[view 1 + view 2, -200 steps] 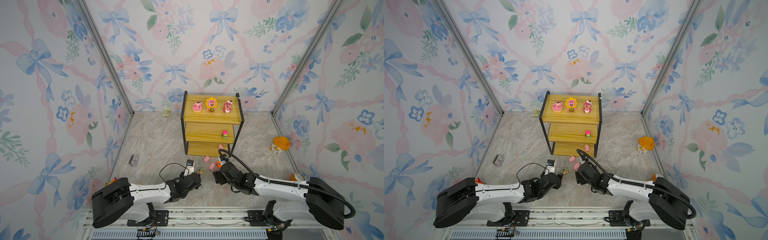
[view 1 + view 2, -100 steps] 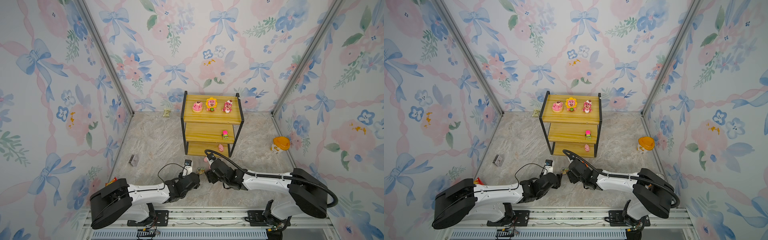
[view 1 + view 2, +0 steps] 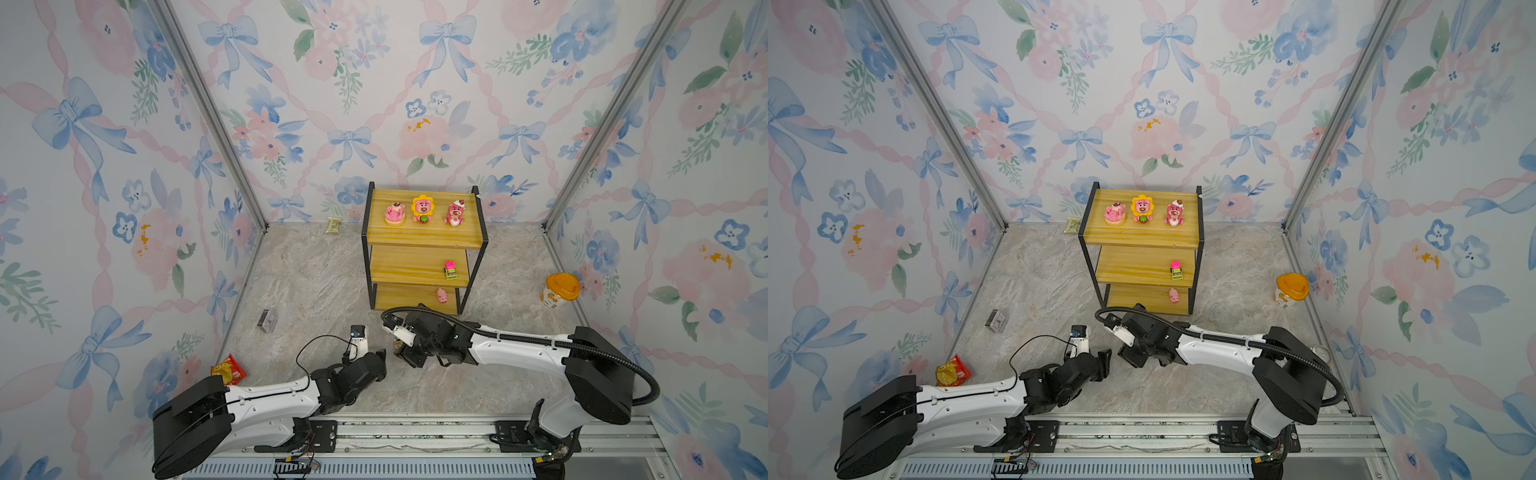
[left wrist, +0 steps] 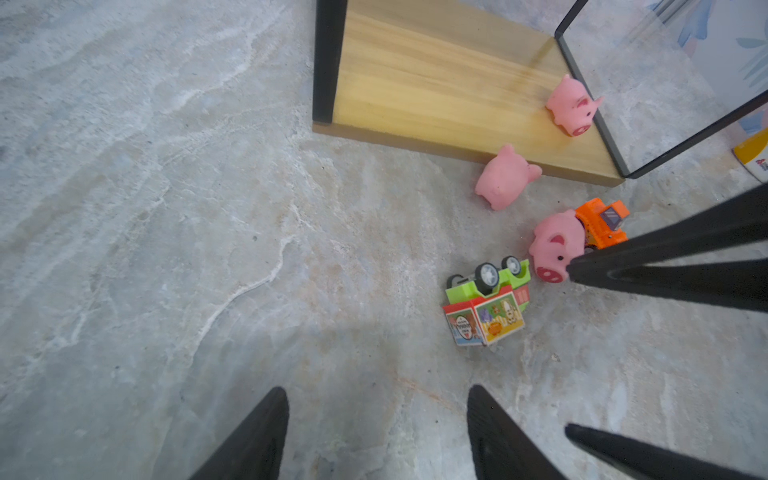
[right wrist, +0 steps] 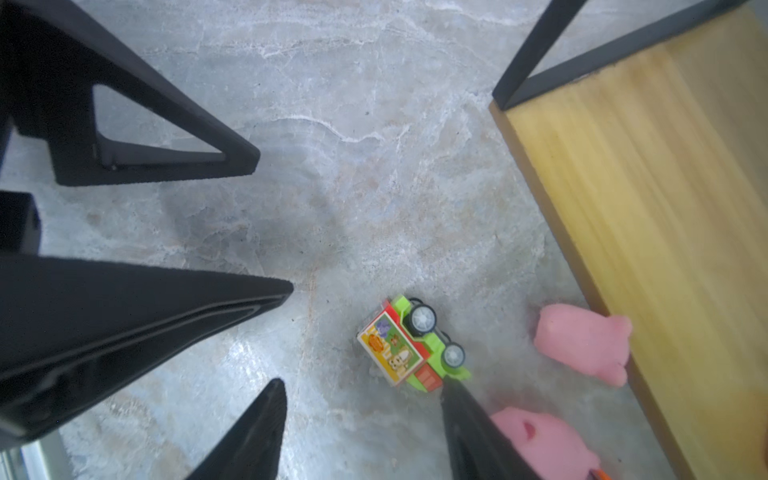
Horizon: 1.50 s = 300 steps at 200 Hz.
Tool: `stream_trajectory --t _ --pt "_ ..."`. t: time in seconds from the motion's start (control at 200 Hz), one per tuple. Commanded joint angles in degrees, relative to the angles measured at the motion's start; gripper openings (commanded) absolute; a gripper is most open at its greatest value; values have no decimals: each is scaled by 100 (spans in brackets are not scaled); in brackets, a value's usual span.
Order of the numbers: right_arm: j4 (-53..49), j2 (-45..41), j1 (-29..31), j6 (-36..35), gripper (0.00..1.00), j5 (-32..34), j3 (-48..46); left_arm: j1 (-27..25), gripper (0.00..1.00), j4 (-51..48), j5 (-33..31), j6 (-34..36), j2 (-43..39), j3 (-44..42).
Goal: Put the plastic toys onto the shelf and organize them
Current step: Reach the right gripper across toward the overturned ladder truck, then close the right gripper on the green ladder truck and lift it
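The shelf [image 3: 424, 237] holds three pink bears [image 3: 422, 209] on top, a pink-green car [image 3: 450, 270] on the middle board and a pig [image 4: 571, 106] on the bottom board. On the floor in front lie a red-green car [image 4: 486, 307] on its side, a pig [image 4: 552, 249] against an orange car [image 4: 602, 222], and another pig [image 4: 505, 178] at the board's edge. My left gripper [image 4: 378, 390] is open over bare floor short of the red-green car. My right gripper [image 5: 363, 384] is open and empty, one fingertip [image 5: 457, 407] between that car [image 5: 411, 343] and a pig [image 5: 544, 444].
A yellow-lidded cup [image 3: 559, 289] stands by the right wall. A red snack packet [image 3: 227, 370] lies near the left wall, a small grey box [image 3: 267, 321] beyond it, and a small wrapper [image 3: 333, 225] at the back. The two grippers' tips are nearly touching.
My right gripper has swung left from the pigs toward the red-green car, and its jaws have narrowed. The left gripper has stayed nearly in place and opened slightly.
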Motion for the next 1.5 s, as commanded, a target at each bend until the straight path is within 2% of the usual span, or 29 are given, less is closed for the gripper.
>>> stream_trajectory --t 0.0,0.37,0.65,0.965,1.19,1.495 --pt "-778 217 -55 -805 61 -79 383 29 70 -158 -137 -106 -75 -92" --pt "-1394 1069 -173 -1626 57 129 1144 38 70 -263 -246 -167 -412 -298" --pt "-1477 1397 -210 -1779 55 145 1370 54 72 -379 -317 -202 -732 -403" --pt "-1749 1779 -210 -1906 55 459 1645 80 72 -413 -341 -199 -668 -364" --pt "-1760 1873 -227 -1869 54 438 1723 114 73 -451 -361 -203 -708 -389" --pt "-1903 1940 -254 -1759 35 447 1831 133 73 -513 -387 -204 -839 -418"
